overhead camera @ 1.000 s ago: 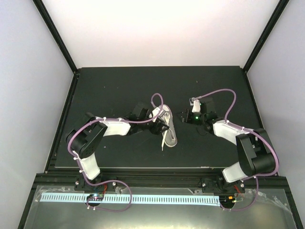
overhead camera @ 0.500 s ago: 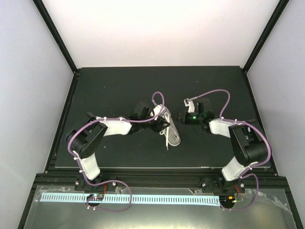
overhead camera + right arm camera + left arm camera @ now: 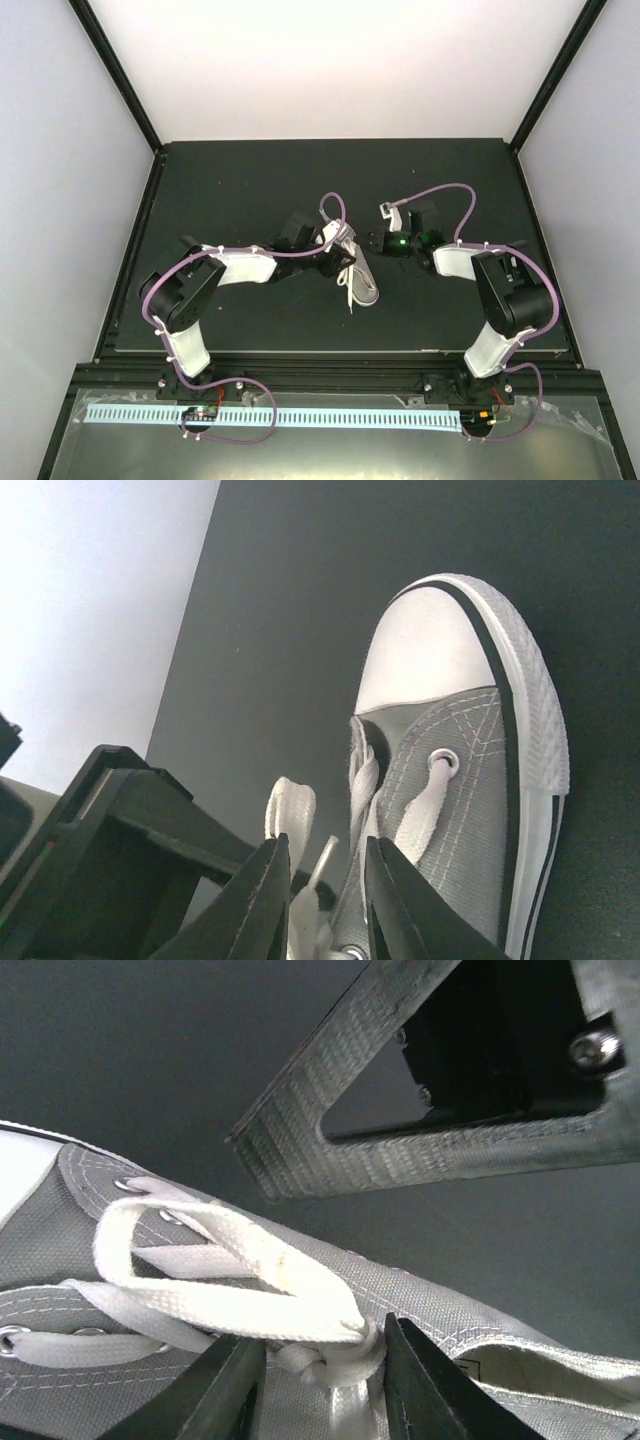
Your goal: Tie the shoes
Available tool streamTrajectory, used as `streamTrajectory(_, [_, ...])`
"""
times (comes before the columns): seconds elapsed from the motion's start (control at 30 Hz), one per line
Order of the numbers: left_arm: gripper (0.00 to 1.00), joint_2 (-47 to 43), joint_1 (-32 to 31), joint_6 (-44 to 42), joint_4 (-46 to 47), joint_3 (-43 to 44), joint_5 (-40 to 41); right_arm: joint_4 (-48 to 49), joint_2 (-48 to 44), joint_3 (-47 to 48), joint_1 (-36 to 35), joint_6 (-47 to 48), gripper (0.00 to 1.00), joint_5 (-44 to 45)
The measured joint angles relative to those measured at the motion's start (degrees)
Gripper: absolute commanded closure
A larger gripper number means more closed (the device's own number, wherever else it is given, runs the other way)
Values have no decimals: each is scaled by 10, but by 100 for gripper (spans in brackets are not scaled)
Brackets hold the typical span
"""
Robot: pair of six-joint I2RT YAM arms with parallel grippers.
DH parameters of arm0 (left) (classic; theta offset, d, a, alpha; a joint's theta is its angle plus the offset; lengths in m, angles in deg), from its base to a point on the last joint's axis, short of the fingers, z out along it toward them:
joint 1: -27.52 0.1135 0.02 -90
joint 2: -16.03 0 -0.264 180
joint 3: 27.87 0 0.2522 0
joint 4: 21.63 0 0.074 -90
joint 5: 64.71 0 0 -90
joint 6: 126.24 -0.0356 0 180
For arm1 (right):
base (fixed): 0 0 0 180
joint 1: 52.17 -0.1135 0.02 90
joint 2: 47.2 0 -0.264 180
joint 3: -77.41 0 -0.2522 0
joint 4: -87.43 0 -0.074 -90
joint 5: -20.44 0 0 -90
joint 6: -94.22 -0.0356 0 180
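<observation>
The grey sneaker (image 3: 362,278) with white toe cap lies mid-table, its white laces (image 3: 347,290) trailing to its left. My left gripper (image 3: 338,262) is on the shoe from the left. In the left wrist view its jaws (image 3: 325,1332) close in on both sides of the lace knot (image 3: 340,1355), with a lace loop (image 3: 210,1260) lying over the grey upper (image 3: 480,1300). My right gripper (image 3: 372,243) is at the shoe's right side. In the right wrist view it (image 3: 326,842) is open, with a lace loop (image 3: 290,810) standing between its fingers, beside the toe cap (image 3: 425,650).
The black mat (image 3: 250,180) covers the table inside a black frame with white walls. The right gripper's grey body (image 3: 420,1130) hangs close above the shoe in the left wrist view. The left gripper's black body (image 3: 130,830) is close on the right wrist view's left.
My right gripper has moved left, up to the shoe's side. The shoe has shifted slightly. My left gripper has stayed at the laces.
</observation>
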Motion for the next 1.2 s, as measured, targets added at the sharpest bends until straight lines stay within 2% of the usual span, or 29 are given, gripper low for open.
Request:
streamTrajectory(0.4, [98,0,-2,2,18,-3,-5,20,3,-16,0,-37,77,19])
streamTrajectory(0.8, [98,-14,4,1,68,-47,-77,9,-113,-103,0,-51,75,51])
streamTrajectory(1.1, [98,-28,21,1,64,-66,-130,-25,-177,-165,-12,-48,56,74])
streamTrajectory(1.2, [98,-30,25,1,64,-69,-145,-37,-177,-188,-28,-53,53,78])
